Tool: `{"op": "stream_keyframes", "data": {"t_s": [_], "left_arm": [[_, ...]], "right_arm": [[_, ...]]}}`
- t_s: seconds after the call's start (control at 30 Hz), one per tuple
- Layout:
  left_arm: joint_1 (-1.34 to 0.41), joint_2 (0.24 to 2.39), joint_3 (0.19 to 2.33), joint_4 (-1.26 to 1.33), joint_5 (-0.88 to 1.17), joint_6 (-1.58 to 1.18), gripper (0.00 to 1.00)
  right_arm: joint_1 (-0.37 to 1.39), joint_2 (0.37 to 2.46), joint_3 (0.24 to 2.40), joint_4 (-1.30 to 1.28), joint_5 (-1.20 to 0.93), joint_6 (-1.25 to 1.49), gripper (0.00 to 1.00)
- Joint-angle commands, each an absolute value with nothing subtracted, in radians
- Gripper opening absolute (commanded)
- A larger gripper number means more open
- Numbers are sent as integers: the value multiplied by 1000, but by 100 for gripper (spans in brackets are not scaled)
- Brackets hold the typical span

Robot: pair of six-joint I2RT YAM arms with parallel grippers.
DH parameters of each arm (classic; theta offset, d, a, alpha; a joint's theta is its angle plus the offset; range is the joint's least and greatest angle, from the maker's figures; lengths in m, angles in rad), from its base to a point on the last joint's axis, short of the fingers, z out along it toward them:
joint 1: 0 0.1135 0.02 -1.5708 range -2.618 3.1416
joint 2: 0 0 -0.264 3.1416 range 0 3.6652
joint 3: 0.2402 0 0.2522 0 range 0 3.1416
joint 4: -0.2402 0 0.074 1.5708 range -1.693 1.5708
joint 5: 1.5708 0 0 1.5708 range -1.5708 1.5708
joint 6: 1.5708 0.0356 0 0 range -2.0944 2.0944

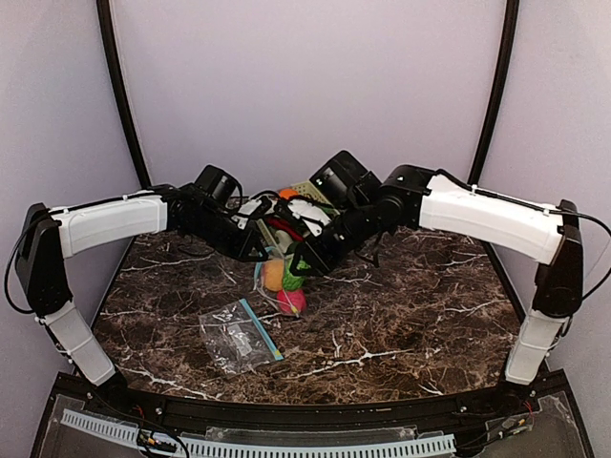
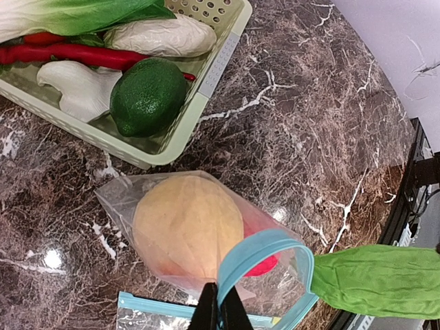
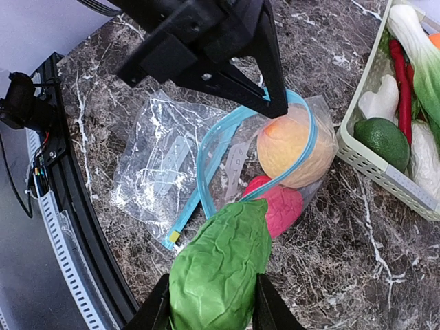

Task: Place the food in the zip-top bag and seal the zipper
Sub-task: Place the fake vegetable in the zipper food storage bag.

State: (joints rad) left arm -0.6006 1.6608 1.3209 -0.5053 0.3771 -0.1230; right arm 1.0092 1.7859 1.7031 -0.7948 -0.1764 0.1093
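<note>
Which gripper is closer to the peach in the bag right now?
Left. The left gripper pinches the bag's blue zipper rim right beside the peach; the right gripper holds the leafy green to the right, outside the bag's mouth.

Two arms in white and black
The left arm (image 1: 105, 224) and right arm (image 1: 492, 218) have white shells, black joints and thin black cables; the left gripper (image 2: 220, 306) and right gripper (image 3: 210, 302) are black.
</note>
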Motion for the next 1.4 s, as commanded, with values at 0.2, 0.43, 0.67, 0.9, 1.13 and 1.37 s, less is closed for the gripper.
{"op": "stream_keyframes", "data": {"t_s": [0.2,0.43,0.67,0.9,1.13,1.37], "left_arm": [[-603,1628,1292,-507,349,-110,1],[-603,1614,1287,-501,354,-113,1],[-603,1593,1277,-495,346,-110,1],[-603,1572,1266,-485,348,-116,1],[-608,1563,1256,-458,422,-130,1],[-623,1567,1246,-443,461,-136,1]], "right_arm": [[1044,1788,1789,-834,-163,108,19],[1063,1842,1819,-880,-143,106,19],[1063,1923,1916,-1013,-32,118,17],[1064,1974,1987,-1179,26,139,16],[1064,2042,2054,-1289,45,150,16],[1063,2126,2146,-1308,107,159,20]]}}
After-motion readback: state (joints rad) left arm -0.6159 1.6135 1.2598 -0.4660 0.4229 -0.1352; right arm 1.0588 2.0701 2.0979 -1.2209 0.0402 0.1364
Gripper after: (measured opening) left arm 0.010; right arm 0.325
